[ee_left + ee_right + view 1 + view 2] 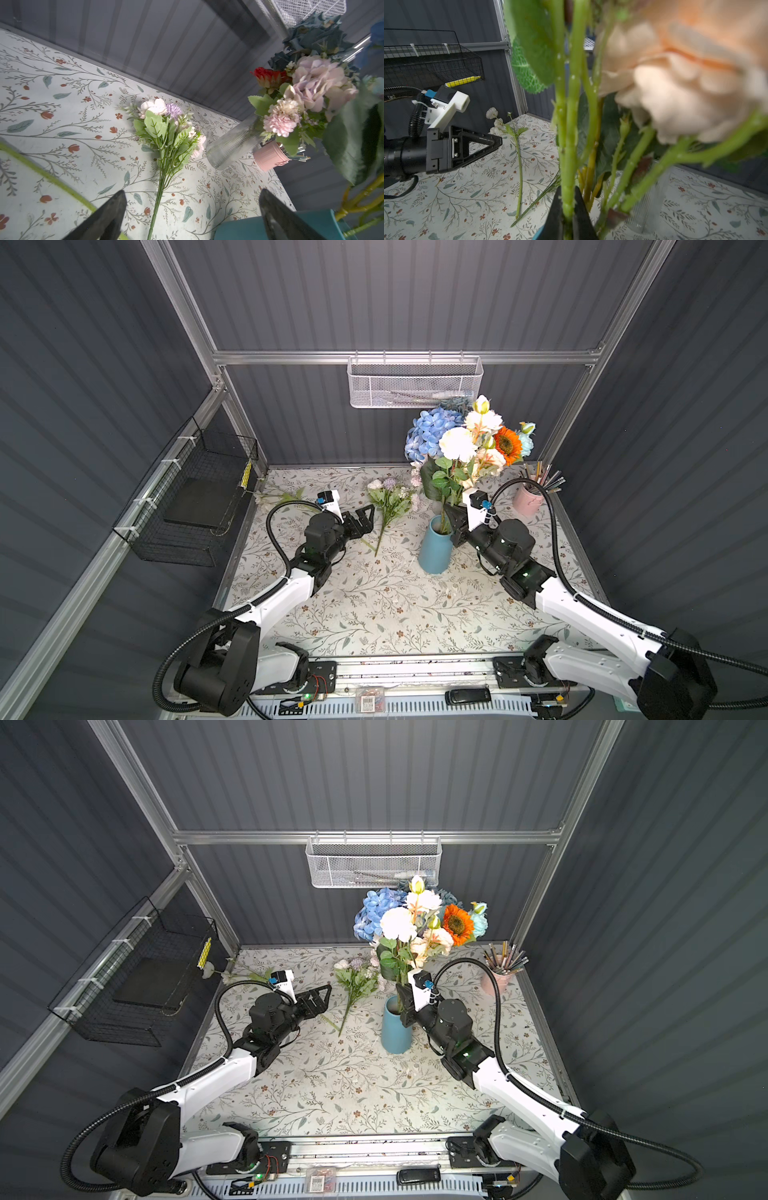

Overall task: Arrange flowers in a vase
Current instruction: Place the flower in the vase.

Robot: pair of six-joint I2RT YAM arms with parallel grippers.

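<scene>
Right gripper [568,204] clamped on a green flower stem [570,135] standing in the blue vase [434,551] among the arranged flowers [457,443]. Left gripper [192,191] fingers wide apart, holding nothing, well above the counter [374,605] just beside the lilac-pink bunch [390,502] lying flat. White sprig [519,162] lies near the back corner.

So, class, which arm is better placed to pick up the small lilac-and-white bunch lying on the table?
Probably left: the left gripper is open, empty and faces the lilac-and-white bunch. The right gripper is shut on a green stem at the tall blue vase.
</scene>
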